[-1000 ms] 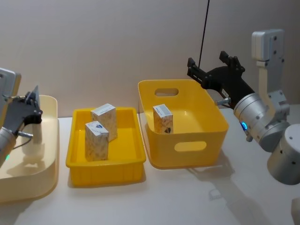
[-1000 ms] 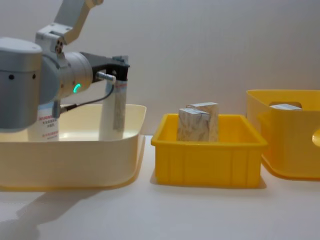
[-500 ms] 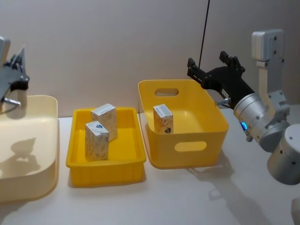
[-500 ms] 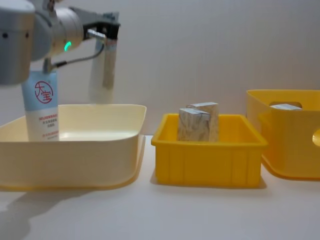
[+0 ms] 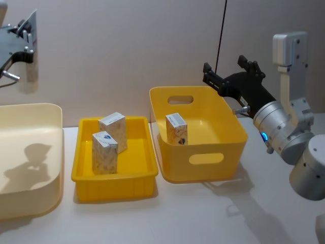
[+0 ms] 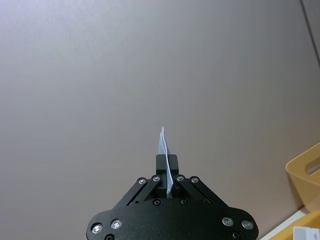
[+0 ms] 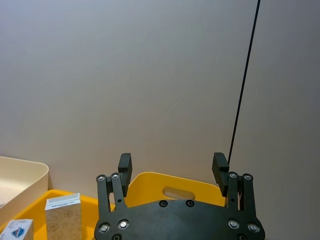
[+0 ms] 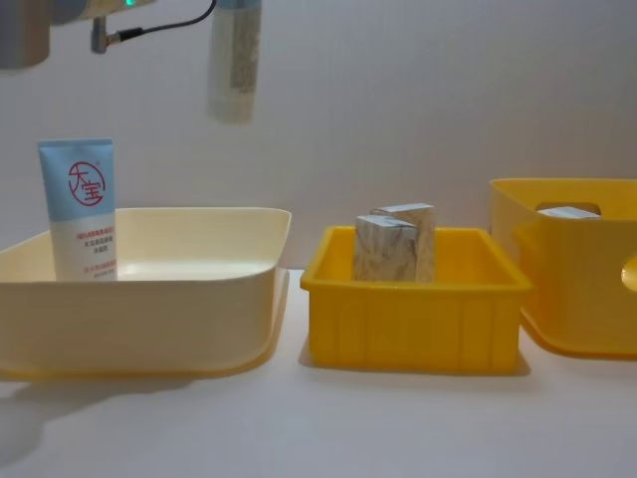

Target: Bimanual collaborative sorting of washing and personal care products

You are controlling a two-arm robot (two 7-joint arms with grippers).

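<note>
**Above the cream tray [image 8: 149, 309], 1 squeeze tube [image 8: 235, 60] in the air**

The left gripper [image 5: 23, 36] hangs well above the tray on the robot's left. Its jaws are clamped on the flat crimped end of the squeeze tube, which hangs down clear of the tray's rim. A 2nd tube [image 8: 82, 209], pale blue with a round red logo, stands upright inside the tray toward its left end.

The shallow yellow bin [image 5: 114, 180] in the middle holds 2 marbled cartons [image 5: 112, 129], upright and near each other. The deep yellow bin [image 5: 203, 162] to its right holds a lone carton [image 5: 176, 128]. The right gripper [image 5: 232, 76] hovers by the deep bin's far rim, its jaws spread wide with nothing between them.

From this layout, the 3 cartons look sorted. What remains appears to be the 2 tubes. The tube in the air needs a destination, perhaps by way of the waiting right gripper. The tube in the tray is not yet picked.
</note>
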